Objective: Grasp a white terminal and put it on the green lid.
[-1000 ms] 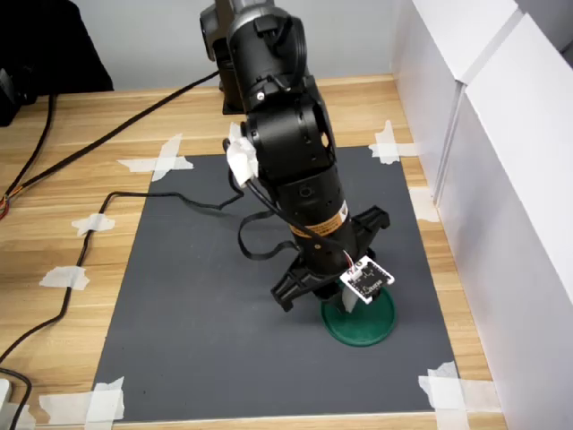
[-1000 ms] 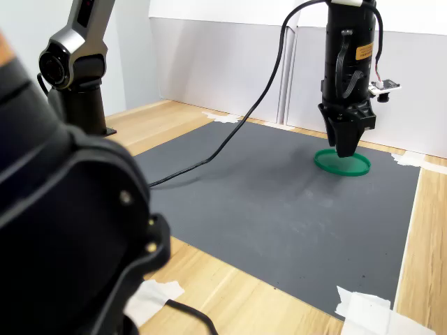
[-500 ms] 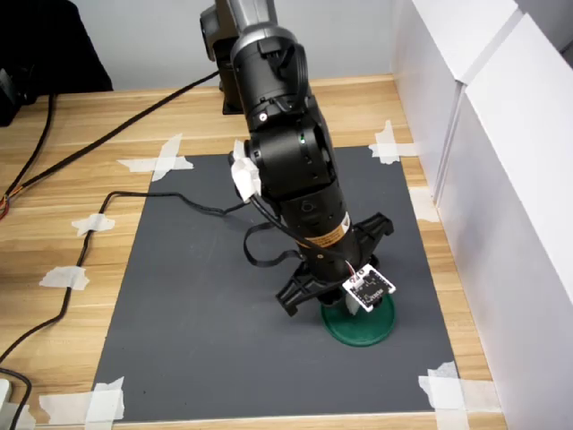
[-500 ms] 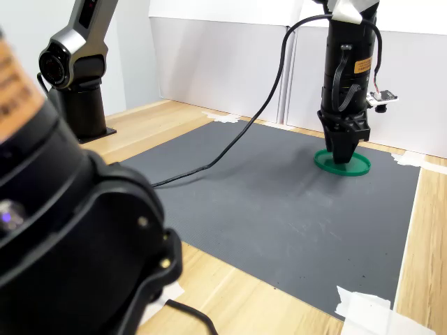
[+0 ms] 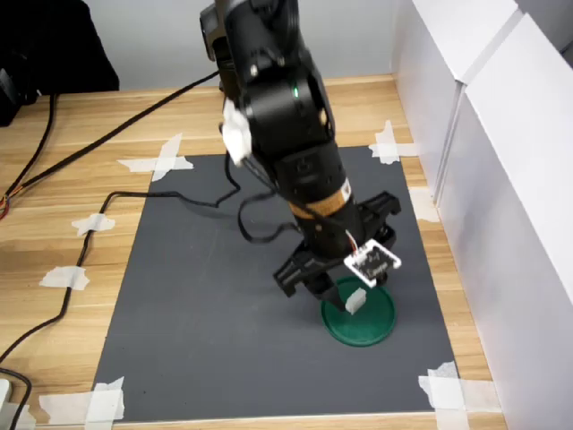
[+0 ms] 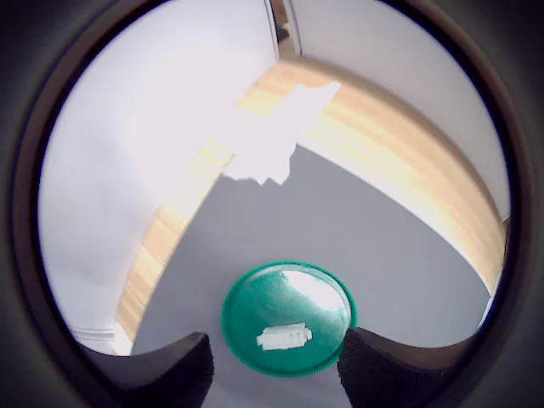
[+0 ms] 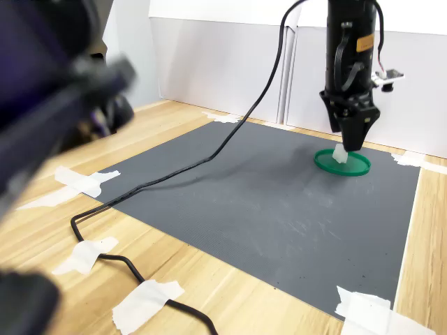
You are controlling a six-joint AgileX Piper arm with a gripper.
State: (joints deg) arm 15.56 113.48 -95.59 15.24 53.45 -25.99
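The green lid (image 5: 376, 321) lies on the dark grey mat near the mat's front right in the first exterior view. A small white terminal (image 5: 355, 300) rests on the lid, free of the fingers. My gripper (image 5: 328, 285) hangs just above it, open and empty. In the wrist view the terminal (image 6: 284, 337) lies flat inside the lid's (image 6: 255, 297) rim, and the two dark fingertips (image 6: 174, 370) stand apart on either side. In the second exterior view the gripper (image 7: 353, 142) points straight down over the terminal (image 7: 339, 155) and lid (image 7: 357, 165).
The grey mat (image 5: 206, 296) is taped to a wooden table with white tape strips (image 5: 446, 391). White wall panels (image 5: 501, 179) stand close to the first exterior view's right. A black cable (image 5: 134, 202) runs across the mat's back left. A blurred dark shape (image 7: 56, 91) fills the second exterior view's left.
The gripper sank onto the lid, then rose again with its fingers apart. The white terminal, hidden before, now lies on the lid below it.
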